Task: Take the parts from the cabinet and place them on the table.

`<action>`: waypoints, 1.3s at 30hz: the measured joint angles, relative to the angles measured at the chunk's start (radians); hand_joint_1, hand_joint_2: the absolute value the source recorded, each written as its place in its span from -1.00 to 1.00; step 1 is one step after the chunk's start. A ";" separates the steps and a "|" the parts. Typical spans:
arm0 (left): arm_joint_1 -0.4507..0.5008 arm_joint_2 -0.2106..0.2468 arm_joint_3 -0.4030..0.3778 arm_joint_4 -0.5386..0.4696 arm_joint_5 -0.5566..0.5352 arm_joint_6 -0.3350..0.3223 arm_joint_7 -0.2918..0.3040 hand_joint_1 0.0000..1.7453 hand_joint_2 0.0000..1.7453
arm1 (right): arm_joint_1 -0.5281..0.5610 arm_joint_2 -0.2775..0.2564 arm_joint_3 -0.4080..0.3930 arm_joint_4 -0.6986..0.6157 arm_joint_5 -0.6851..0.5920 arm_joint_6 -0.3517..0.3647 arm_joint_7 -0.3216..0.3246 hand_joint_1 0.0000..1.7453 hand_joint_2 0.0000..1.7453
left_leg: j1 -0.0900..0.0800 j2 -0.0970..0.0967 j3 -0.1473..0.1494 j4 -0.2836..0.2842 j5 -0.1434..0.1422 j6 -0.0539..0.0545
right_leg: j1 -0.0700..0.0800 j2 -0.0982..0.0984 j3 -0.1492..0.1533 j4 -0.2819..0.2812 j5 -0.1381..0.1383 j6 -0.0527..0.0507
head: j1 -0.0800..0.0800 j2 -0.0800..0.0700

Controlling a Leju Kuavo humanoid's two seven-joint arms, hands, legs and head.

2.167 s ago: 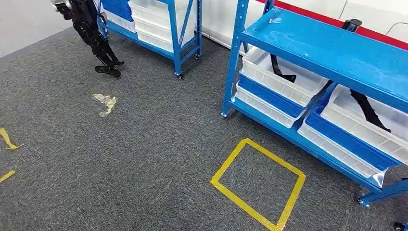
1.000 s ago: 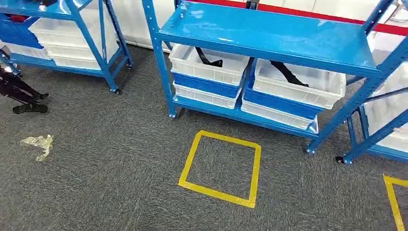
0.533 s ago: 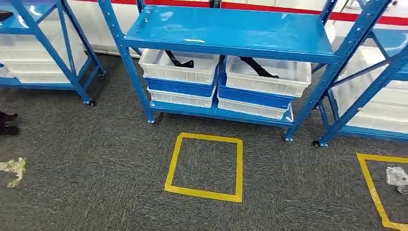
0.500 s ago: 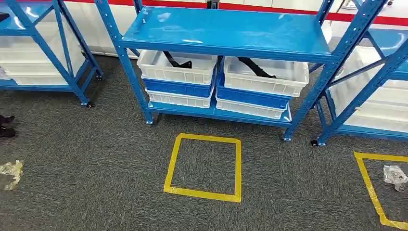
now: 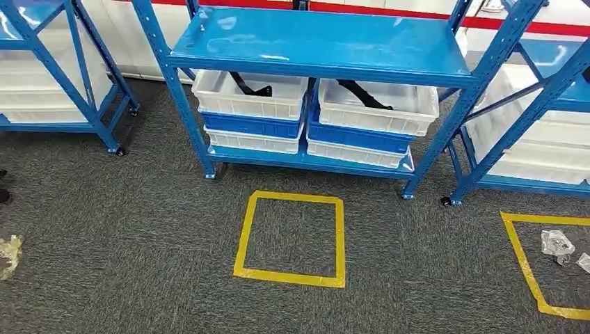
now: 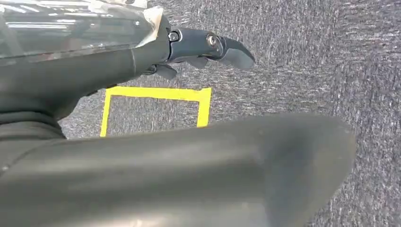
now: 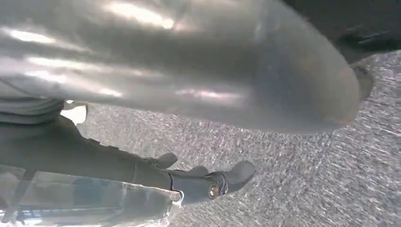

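- Nearest, in the left wrist view, the robot's left hand [image 6: 198, 49] hangs over the grey carpet floor [image 6: 307, 61]; its dark fingers [image 6: 234, 49] lie spread and released, grasping nothing.
- In the right wrist view the robot's right hand [image 7: 203, 182] hangs over the same carpet, its dark fingers [image 7: 239, 172] likewise apart and grasping nothing.
- In the lower middle of the head view, a square outline of yellow tape [image 5: 290, 239] lies flat on the carpet, just in front of the rack.
- At the lower right of the head view, a second yellow tape outline [image 5: 529, 268] is cut by the frame edge, with crumpled clear plastic wrapping [image 5: 556, 243] lying inside it.
- At the lower left edge, another scrap of crumpled clear plastic [image 5: 8, 252] lies on the carpet.
- Farther back, in the upper middle, stands the blue metal shelving cabinet [image 5: 320, 45], its broad top shelf bare and glossy.
- On its lower shelf two stacks of white and blue plastic bins sit side by side, nearly touching: the left white bin [image 5: 247, 97] and the right white bin [image 5: 379, 108].
- A black strap-like part [image 5: 250, 87] lies in the left bin, and a second black strap-like part [image 5: 362, 94] lies in the right bin, both partly hidden under the top shelf.
- Matching blue racks with white bins stand at the upper left [image 5: 49, 76] and upper right [image 5: 536, 118].
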 joint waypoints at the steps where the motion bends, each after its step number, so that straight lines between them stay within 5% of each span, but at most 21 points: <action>1: 0.000 0.000 0.000 0.000 0.000 0.000 0.000 -1.00 -1.00 | 0.000 0.001 0.000 0.000 0.000 0.000 0.000 -1.00 -1.00 | -0.001 0.000 0.000 -0.001 0.003 -0.004 | 0.001 0.000 -0.002 0.002 -0.001 -0.007 | -0.003 0.000; 3: 0.000 0.000 0.000 0.000 0.000 0.000 0.001 -1.00 -1.00 | 0.004 0.001 0.000 0.000 0.000 0.000 0.000 -1.00 -1.00 | 0.006 0.001 0.003 -0.007 0.006 -0.018 | 0.001 0.002 -0.003 -0.001 0.004 -0.024 | -0.002 0.000; 5: 0.000 0.001 0.000 0.000 0.000 0.000 0.001 -1.00 -1.00 | 0.003 -0.001 0.000 0.000 0.000 0.000 0.000 -1.00 -1.00 | 0.012 -0.013 -0.027 0.063 -0.045 -0.026 | -0.007 0.003 0.000 -0.003 0.006 -0.044 | -0.008 0.000; 7: 0.000 0.000 0.000 0.000 0.000 0.000 0.001 -1.00 -1.00 | 0.003 0.000 0.000 0.000 0.000 0.002 0.000 -1.00 -1.00 | 0.012 -0.016 -0.108 0.230 -0.124 -0.031 | -0.002 0.004 0.000 -0.003 0.004 -0.049 | -0.008 0.000; 9: 0.001 0.000 0.000 0.000 0.000 0.000 0.002 -1.00 -1.00 | 0.004 0.001 0.000 0.000 -0.001 0.002 0.000 -1.00 -1.00 | 0.012 -0.018 -0.149 0.305 -0.143 -0.033 | 0.000 0.004 0.000 -0.003 0.004 -0.050 | -0.008 0.000; 10: 0.002 0.001 0.000 0.000 0.000 0.000 0.002 -1.00 -1.00 | 0.004 0.001 0.000 0.000 -0.001 0.002 0.000 -1.00 -1.00 | 0.013 -0.019 -0.154 0.306 -0.128 -0.032 | 0.000 0.006 0.002 -0.003 0.003 -0.050 | -0.007 0.000; 12: 0.002 0.001 0.000 0.000 0.000 0.000 0.002 -1.00 -1.00 | 0.004 0.000 0.000 0.000 -0.001 0.002 0.000 -1.00 -1.00 | 0.015 -0.019 -0.120 0.229 -0.069 -0.031 | 0.000 0.010 0.006 -0.003 0.003 -0.050 | -0.008 0.000; 13: 0.002 0.002 0.000 0.000 0.000 0.000 0.002 -1.00 -1.00 | 0.003 0.001 0.000 0.000 -0.001 0.002 0.000 -1.00 -1.00 | 0.018 -0.020 -0.052 0.090 0.004 -0.028 | -0.001 0.015 0.011 -0.003 0.001 -0.047 | -0.008 0.000; 14: 0.002 0.002 0.000 0.000 0.000 0.000 0.002 -1.00 -1.00 | 0.003 0.001 0.000 0.000 -0.001 0.002 0.000 -1.00 -1.00 | 0.018 -0.024 -0.030 0.045 0.019 -0.026 | 0.000 0.015 0.010 -0.003 0.000 -0.045 | -0.008 0.000; 15: 0.000 0.001 0.000 0.000 0.000 0.000 0.002 -1.00 -1.00 | 0.001 0.002 0.000 0.000 0.000 0.002 0.000 -1.00 -1.00 | 0.015 -0.027 -0.017 0.007 0.005 -0.025 | 0.014 0.017 0.006 0.004 -0.006 -0.036 | -0.009 0.000; 20: 0.000 0.002 0.000 0.000 -0.001 0.000 0.002 -1.00 -1.00 | 0.003 0.000 0.000 0.000 0.000 0.002 0.000 -1.00 -1.00 | 0.010 -0.022 -0.013 -0.006 0.018 0.010 | 0.007 0.013 -0.008 0.023 -0.020 -0.013 | -0.004 0.000; 23: 0.000 0.002 0.000 0.000 -0.001 0.000 0.002 -1.00 -1.00 | 0.002 0.002 0.000 0.000 0.000 0.002 0.000 -1.00 -1.00 | 0.008 -0.018 -0.016 -0.005 0.018 0.021 | 0.007 0.013 -0.106 0.223 -0.111 -0.028 | -0.001 0.000; 25: 0.000 0.002 0.000 0.000 -0.001 0.000 0.002 -1.00 -1.00 | 0.004 0.002 0.000 0.000 0.000 0.002 0.000 -1.00 -1.00 | 0.005 -0.017 -0.016 -0.005 0.017 0.022 | 0.007 0.013 -0.154 0.319 -0.133 -0.022 | -0.001 0.000; 27: 0.000 0.002 0.000 0.000 -0.001 0.000 0.002 -1.00 -1.00 | 0.007 0.000 0.000 0.000 0.000 0.002 0.000 -1.00 -1.00 | 0.006 -0.018 -0.014 -0.005 0.016 0.021 | 0.006 0.012 -0.129 0.259 -0.097 -0.006 | 0.000 0.000; 29: 0.000 0.001 0.000 0.000 -0.001 0.000 0.002 -1.00 -1.00 | 0.005 -0.002 0.000 0.000 0.000 0.002 0.000 -1.00 -1.00 | 0.007 -0.019 -0.009 -0.004 0.014 0.017 | 0.004 0.008 -0.055 0.103 -0.035 0.010 | 0.001 0.000; 30: 0.000 0.001 0.000 0.000 -0.001 -0.001 0.002 -1.00 -1.00 | 0.003 0.000 0.000 0.000 0.000 0.002 0.000 -1.00 -1.00 | -0.003 -0.019 -0.008 0.000 0.008 0.008 | 0.006 -0.004 -0.010 0.002 -0.004 0.004 | 0.002 0.000; 31: 0.000 0.001 0.000 0.000 -0.001 -0.001 0.002 -1.00 -1.00 | 0.002 0.000 0.000 0.000 0.000 0.002 0.000 -1.00 -1.00 | -0.005 -0.019 -0.008 0.000 0.005 0.002 | 0.007 0.000 -0.008 0.000 0.002 -0.010 | 0.000 0.000; 34: 0.000 0.001 0.000 0.000 -0.001 0.000 0.002 -1.00 -1.00 | 0.004 0.001 0.000 0.000 0.000 0.002 0.000 -1.00 -1.00 | 0.001 -0.018 -0.006 -0.007 0.010 -0.011 | 0.014 0.001 -0.009 0.002 0.005 -0.028 | -0.003 0.000; 35: 0.000 0.001 0.000 0.000 -0.001 0.000 0.002 -1.00 -1.00 | 0.004 0.002 0.000 0.000 0.000 0.002 0.000 -1.00 -1.00 | 0.003 -0.019 -0.007 -0.004 0.006 -0.016 | 0.004 0.002 -0.008 -0.003 0.010 -0.036 | -0.003 0.000; 37: 0.000 0.001 0.000 0.000 -0.001 0.000 0.002 -1.00 -1.00 | 0.003 -0.001 0.000 0.000 0.000 0.002 0.000 -1.00 -1.00 | 0.006 -0.020 -0.057 0.108 -0.065 -0.027 | 0.001 0.002 -0.005 -0.003 0.009 -0.055 | -0.008 0.000; 39: 0.001 0.000 0.000 0.000 -0.002 -0.001 0.002 -1.00 -1.00 | 0.003 0.000 0.000 0.000 0.000 0.002 0.000 -1.00 -1.00 | 0.006 -0.020 -0.143 0.277 -0.135 -0.032 | 0.005 0.002 -0.005 -0.003 0.007 -0.058 | -0.008 0.000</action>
